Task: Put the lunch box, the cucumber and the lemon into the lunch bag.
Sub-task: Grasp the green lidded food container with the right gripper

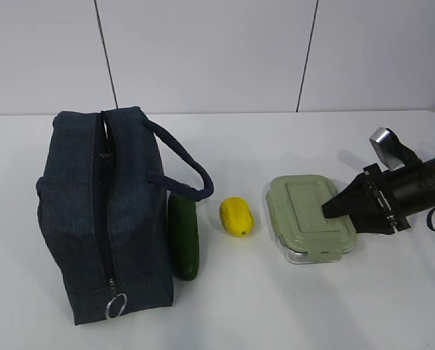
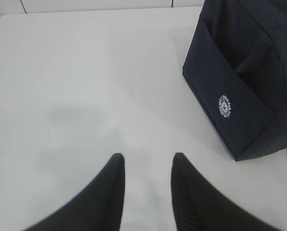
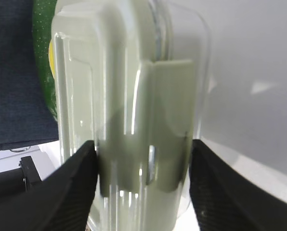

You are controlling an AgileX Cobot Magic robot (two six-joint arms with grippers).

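Observation:
The lunch box [image 1: 305, 211], clear with a sage-green lid, lies on the white table at the right. My right gripper [image 1: 331, 212] comes in from the right, and its fingers are at the box's right long side, one on top of the lid and one against the side. The lemon [image 1: 236, 216] lies left of the box. The cucumber [image 1: 183, 237] lies against the lunch bag [image 1: 104, 211], which stands at the left with its ring zip pull [image 1: 116, 305] at the near end. My left gripper [image 2: 147, 159] is open and empty over bare table, with the bag [image 2: 244, 86] to its right. It does not show in the exterior view.
The bag's loop handle [image 1: 185, 164] arches over the cucumber's far end. A white wall stands behind the table [image 1: 276, 306]. In the right wrist view the cucumber [image 3: 40, 62] and a sliver of the lemon [image 3: 51, 57] show beyond the box [image 3: 129, 72].

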